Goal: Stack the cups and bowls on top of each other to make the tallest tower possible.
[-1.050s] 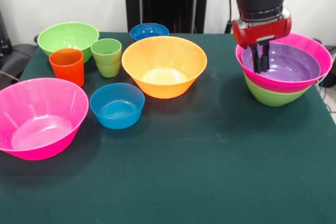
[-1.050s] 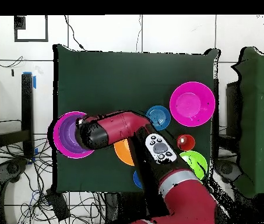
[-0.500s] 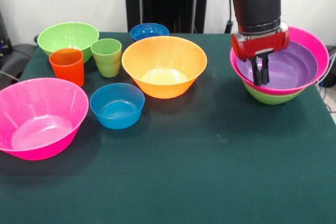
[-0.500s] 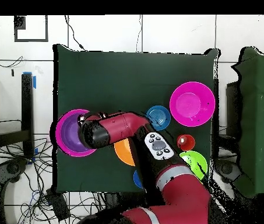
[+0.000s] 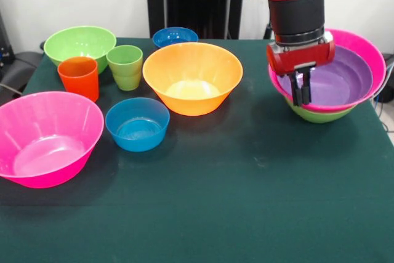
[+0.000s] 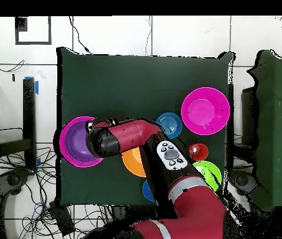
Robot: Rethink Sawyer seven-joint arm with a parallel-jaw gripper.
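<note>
Tower [image 5: 320,110]: three nested bowls at the table's right side in the front view, close to the edge; a green bowl at the bottom, a wide pink bowl [image 5: 369,47] in it, a shallow purple bowl [image 5: 345,75] inside that. The stack looks tilted, its far rim higher.
Gripper [image 5: 301,90]: hangs at the tower's near-left rim, its dark fingers [image 5: 306,89] close together, apparently holding nothing.
Arm [image 6: 127,137]: in the overhead view it covers part of the tower [image 6: 75,142] and part of the orange bowl.
Orange bowl [image 5: 192,77]: big, mid-table, apart from the tower.
Cups: orange cup [image 5: 79,77] and green cup [image 5: 125,66], upright, just beside each other.
Other bowls: second green bowl [image 5: 80,44] behind the cups, small blue bowl [image 5: 137,123] in front of the orange bowl, another blue bowl [image 5: 175,36] behind it, loose pink bowl [image 5: 46,137] at the near left.
Open room: the table [image 5: 246,214] is bare across its near half except for the bowls at the left, and between the orange bowl and the tower.
</note>
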